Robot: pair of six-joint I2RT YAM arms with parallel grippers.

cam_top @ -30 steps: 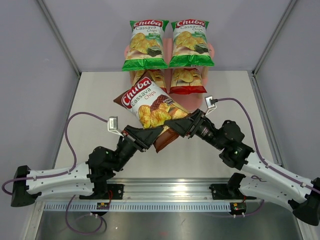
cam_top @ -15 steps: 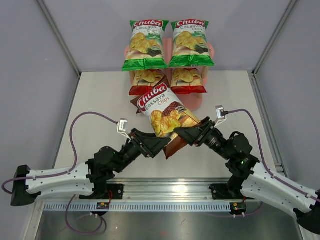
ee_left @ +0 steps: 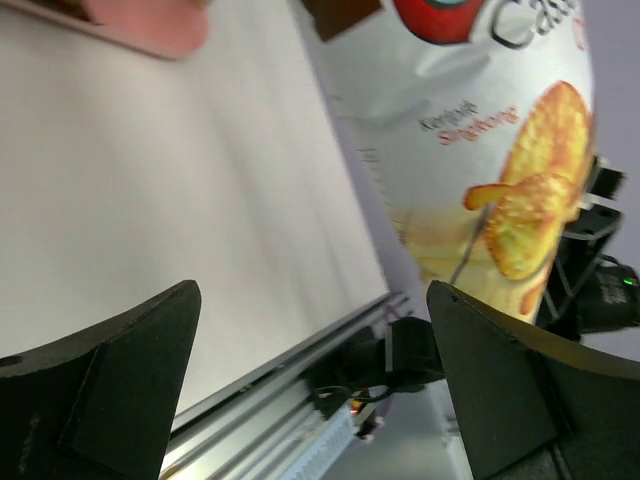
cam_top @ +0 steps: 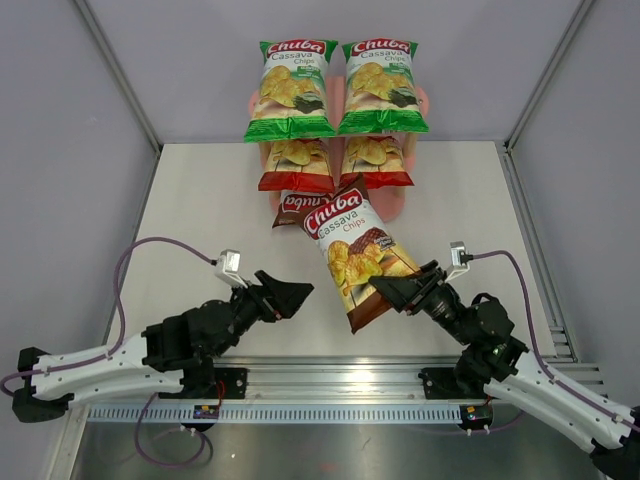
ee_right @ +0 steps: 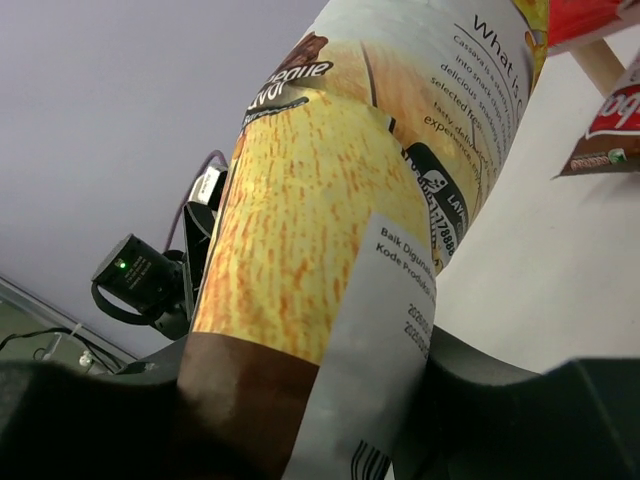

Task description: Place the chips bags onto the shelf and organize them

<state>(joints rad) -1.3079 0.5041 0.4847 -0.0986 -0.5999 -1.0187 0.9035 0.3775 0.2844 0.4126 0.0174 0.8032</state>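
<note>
Left fingers (cam_top: 283, 293) spread wide, empty, pulled back off the dark brown bag (cam_top: 355, 255), well above the desk (cam_top: 200, 200). Right fingers (cam_top: 398, 290) pinching that bag's bottom end alone, holding it tilted in the air just short of the shelf (cam_top: 398, 207). Handover finished within the last second. Green bags (cam_top: 290, 90) on top tier, red bags (cam_top: 295, 165) on middle, second brown bag (cam_top: 298, 205) on bottom board. Likely one slot left, beside it.

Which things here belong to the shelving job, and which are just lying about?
Job: left green bag, right green bag, left red bag, right red bag, brown bag in right claw, second brown bag, pink shelf.
Just there: purple cables, metal rail, table.
</note>
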